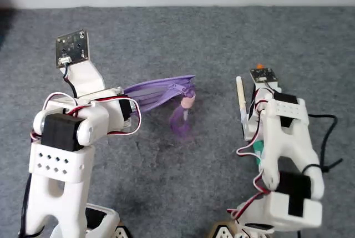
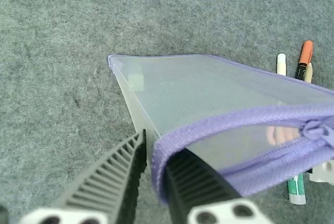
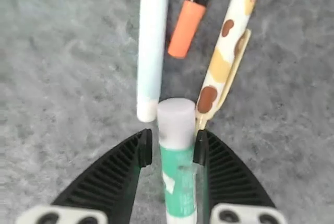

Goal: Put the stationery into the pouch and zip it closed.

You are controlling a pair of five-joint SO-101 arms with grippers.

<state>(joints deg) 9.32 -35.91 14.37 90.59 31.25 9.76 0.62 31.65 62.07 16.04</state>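
The pouch [image 1: 161,94], translucent with a purple zip, showed a pinkish item [image 2: 276,135] through its wall. The left gripper [image 2: 154,166] held it out sideways, jaws pinching its zip edge. The right gripper [image 3: 169,148], low over the mat [image 1: 222,38], had its jaws open around a green glue stick [image 3: 178,182] beside a white pen [image 3: 151,36], marker [image 3: 188,25] and spotted pen [image 3: 224,62].

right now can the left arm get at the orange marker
Probably not: the left gripper is shut on the edge of the pouch, and the orange marker lies beyond the pouch, so it would have to let go first.
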